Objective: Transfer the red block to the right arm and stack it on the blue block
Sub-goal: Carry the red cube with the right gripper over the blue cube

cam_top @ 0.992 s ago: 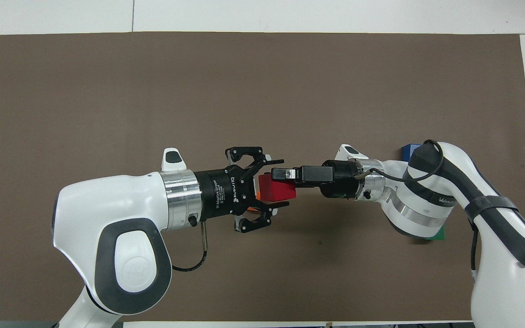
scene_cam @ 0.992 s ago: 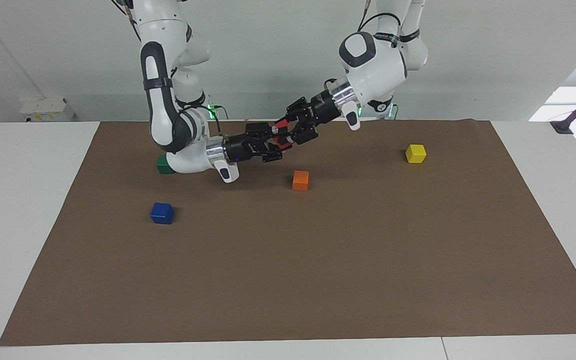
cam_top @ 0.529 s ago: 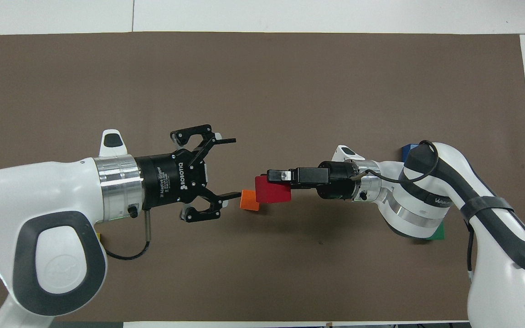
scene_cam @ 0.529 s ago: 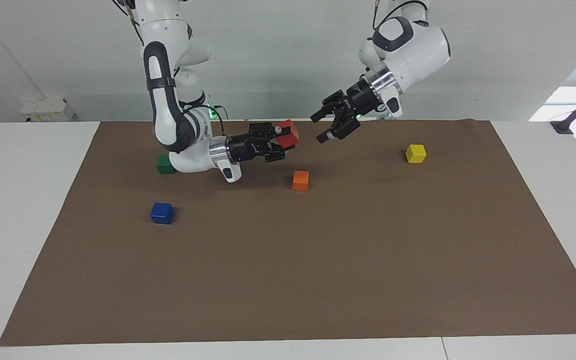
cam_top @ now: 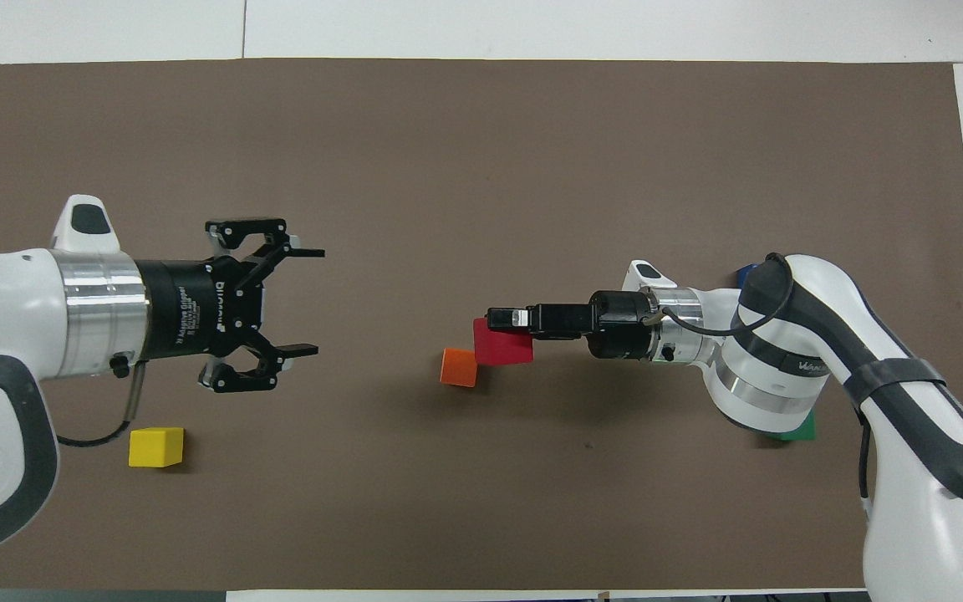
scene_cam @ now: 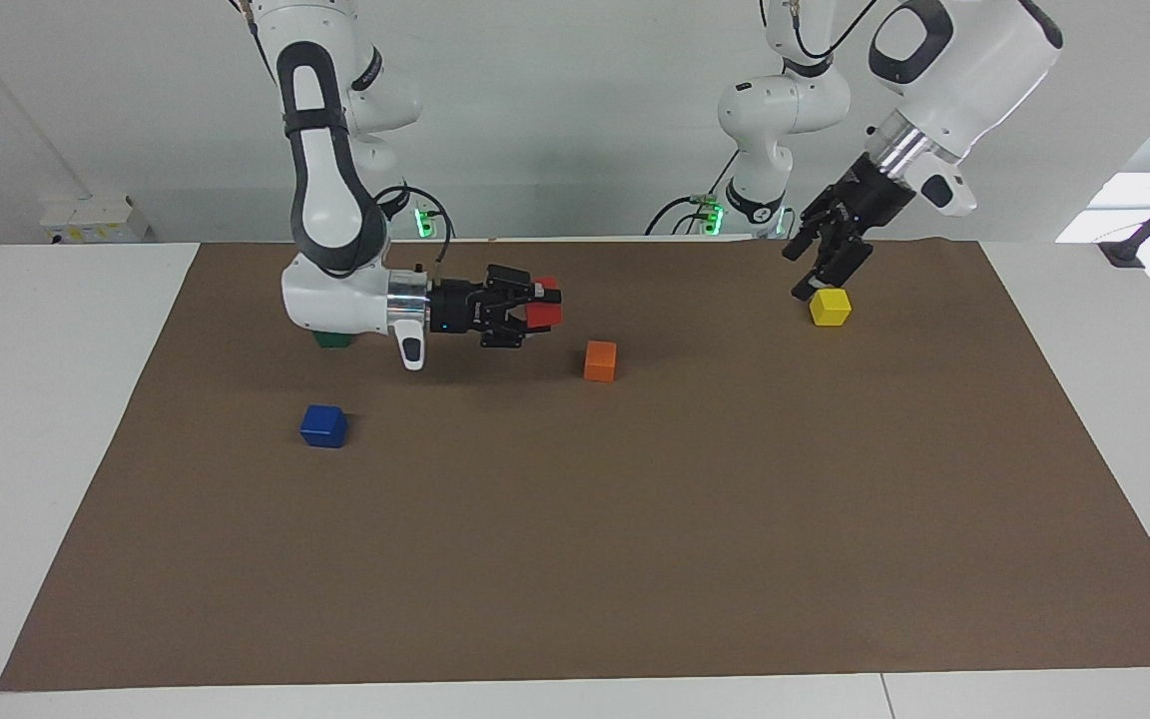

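Note:
My right gripper (scene_cam: 540, 303) is shut on the red block (scene_cam: 542, 314) and holds it in the air over the mat, beside the orange block (scene_cam: 600, 360). In the overhead view the right gripper (cam_top: 500, 324) and the red block (cam_top: 505, 349) show over the middle of the mat. The blue block (scene_cam: 323, 425) sits on the mat toward the right arm's end; in the overhead view only a corner of it (cam_top: 749, 272) shows past the right arm. My left gripper (scene_cam: 803, 275) is open and empty, raised beside the yellow block (scene_cam: 830, 307); it also shows in the overhead view (cam_top: 318, 301).
A green block (scene_cam: 331, 339) lies partly hidden under the right arm, nearer to the robots than the blue block. The orange block (cam_top: 458, 368) lies mid-mat. The yellow block (cam_top: 156, 446) lies toward the left arm's end. A brown mat (scene_cam: 635, 559) covers the table.
My left gripper has let go of the red block and drawn back, open, toward the yellow block. My right gripper has kept the red block and levelled out a little lower.

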Tool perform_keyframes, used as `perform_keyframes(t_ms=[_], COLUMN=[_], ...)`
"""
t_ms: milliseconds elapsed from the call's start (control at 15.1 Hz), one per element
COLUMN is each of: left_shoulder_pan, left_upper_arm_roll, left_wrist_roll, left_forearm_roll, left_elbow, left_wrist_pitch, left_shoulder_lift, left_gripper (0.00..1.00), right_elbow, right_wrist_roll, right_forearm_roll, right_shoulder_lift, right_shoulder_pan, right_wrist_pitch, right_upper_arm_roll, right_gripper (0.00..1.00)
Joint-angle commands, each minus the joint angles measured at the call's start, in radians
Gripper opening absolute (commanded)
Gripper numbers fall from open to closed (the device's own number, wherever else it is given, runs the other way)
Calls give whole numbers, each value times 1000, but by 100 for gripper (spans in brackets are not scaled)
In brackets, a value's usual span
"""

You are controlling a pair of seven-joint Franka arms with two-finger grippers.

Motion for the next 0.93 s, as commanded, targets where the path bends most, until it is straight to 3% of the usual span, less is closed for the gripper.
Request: perform_keyframes(t_ms=[0, 198, 463, 661, 860], left_shoulder_pan=[107, 98, 97, 72, 69], left_upper_arm_roll=[-12, -15, -17, -25, -25], left_wrist_roll=[194, 320, 560, 714, 895], left_forearm_roll=[99, 288, 399, 494, 571], left_elbow=[97, 173, 210, 288, 432], left_wrist_pitch=[-115, -155, -234, -306, -441], left_shoulder_lift=[42, 84, 93, 131, 195], left_gripper=[100, 100, 100, 100, 100], right_elbow=[73, 164, 207, 202, 193], right_wrist_roll=[122, 251, 366, 504, 660], right_forearm_roll=[-260, -593, -946, -1155, -1318], right_shoulder_lift=[-21, -17, -12, -6, -1], right_shoulder_pan=[-40, -74, -98, -115, -113], right_wrist_pitch=[27, 50, 87, 170, 193], right_upper_arm_roll=[4, 6, 6, 8, 9], right_gripper=[0, 0, 0, 0, 0])
